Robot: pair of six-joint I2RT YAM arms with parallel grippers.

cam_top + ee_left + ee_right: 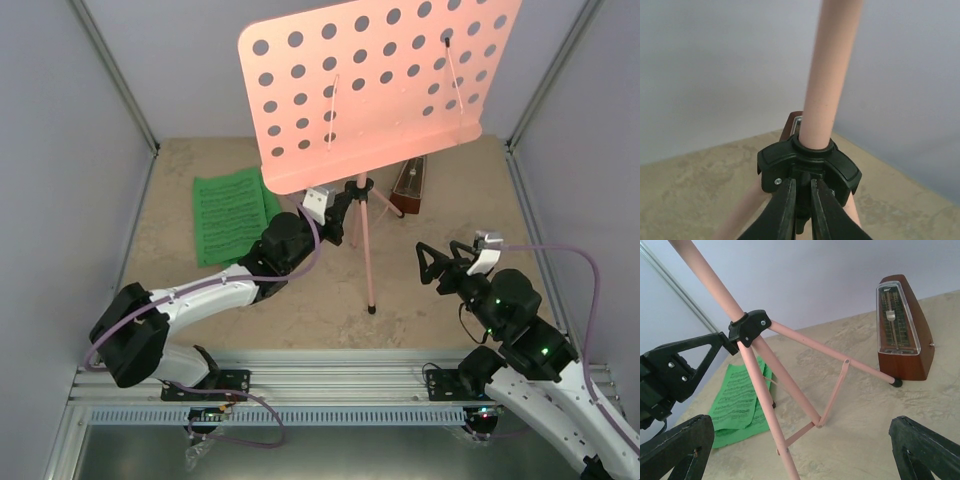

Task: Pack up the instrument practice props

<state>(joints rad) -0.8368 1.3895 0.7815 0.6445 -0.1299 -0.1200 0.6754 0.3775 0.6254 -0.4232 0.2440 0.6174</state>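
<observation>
Nearest me, at the bottom of the top view, the rail (330, 372) carried both arm bases, and bare table (300, 305) lay open between it and the near foot of the stand (370, 90). My right gripper (430, 264) hung at lower right with its jaws spread wide, holding nothing, well apart from the stand's legs. My left gripper (802, 189) had reached in from the lower left. Its fingers (788, 200) stood narrow, pinched on a rib of the stand's black hub (810, 165) where the three legs meet the pole.

The stand was upright mid-table, its punched desk filling the upper centre of the top view. The green pages (230, 215) lay flat at left centre, near the left wall, with one leg's foot by their right edge. They carried printed staves, too small for me to read. Farther back and right, the metronome (902, 330) stood upright, with a leg's black foot just beside its base; I couldn't tell whether they touched. A scale showed behind its clear cover, but the marks were illegible. Grey walls (60, 150) closed three sides.
</observation>
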